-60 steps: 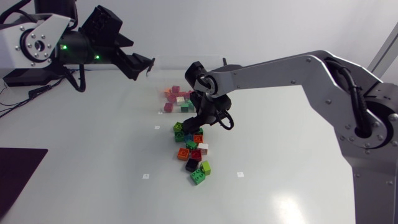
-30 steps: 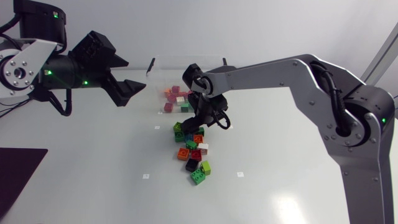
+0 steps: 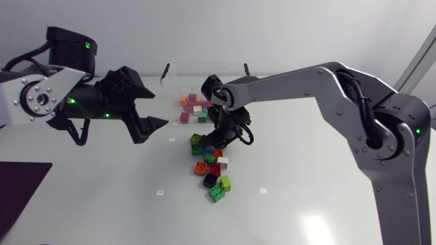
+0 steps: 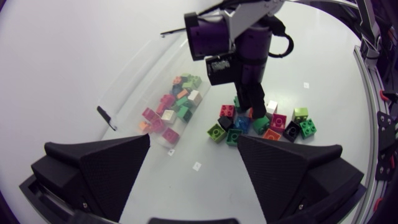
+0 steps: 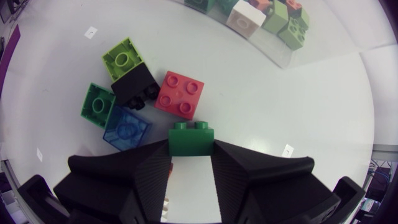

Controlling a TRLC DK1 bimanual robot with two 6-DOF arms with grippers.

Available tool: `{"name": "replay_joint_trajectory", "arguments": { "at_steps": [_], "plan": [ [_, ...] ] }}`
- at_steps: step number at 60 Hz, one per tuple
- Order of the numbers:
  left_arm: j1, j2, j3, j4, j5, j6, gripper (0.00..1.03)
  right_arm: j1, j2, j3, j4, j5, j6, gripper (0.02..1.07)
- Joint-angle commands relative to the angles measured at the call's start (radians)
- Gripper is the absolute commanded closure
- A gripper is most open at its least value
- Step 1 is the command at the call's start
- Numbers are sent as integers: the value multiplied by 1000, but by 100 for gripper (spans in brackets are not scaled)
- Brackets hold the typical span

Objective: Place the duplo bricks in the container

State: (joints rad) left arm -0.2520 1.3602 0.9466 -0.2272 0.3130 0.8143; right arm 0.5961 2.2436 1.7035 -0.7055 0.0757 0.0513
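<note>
The table gives me wide bare room on every side of the work, and its edges are well away. The container is a clear, open-topped box just beyond the pile, with a heap of bricks already inside. Its thin near wall is the one edge I judge I must lift over.

My left claw hangs released and empty, off to the side of the pile and near the container's corner. My right arm's path should keep wide of it. My right claw is down in the loose bricks on the table, clenched on a dark green brick by its two flat sides.

I expect that brick to be light, hard and smooth, so it could slip or twist. The flat side walls are the best hold, not the studs. A red brick, a blue one and a black one lie just ahead of my fingers, so a straight lift seems safest.
</note>
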Motion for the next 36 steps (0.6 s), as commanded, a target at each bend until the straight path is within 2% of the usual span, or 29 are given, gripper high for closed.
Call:
{"name": "replay_joint_trajectory", "arguments": {
  "at_steps": [1, 18, 36],
  "plan": [
    [-18, 54, -37, -8, 9, 52, 6, -10, -53, -61, 6, 4, -2, 75],
    [-49, 212, -63, 51, 9, 111, 6, -28, -222, -179, 32, 4, -16, 75],
    [-105, 376, -26, 89, 9, 137, 6, -75, -380, -214, 11, -17, -34, 75]
  ]
}}
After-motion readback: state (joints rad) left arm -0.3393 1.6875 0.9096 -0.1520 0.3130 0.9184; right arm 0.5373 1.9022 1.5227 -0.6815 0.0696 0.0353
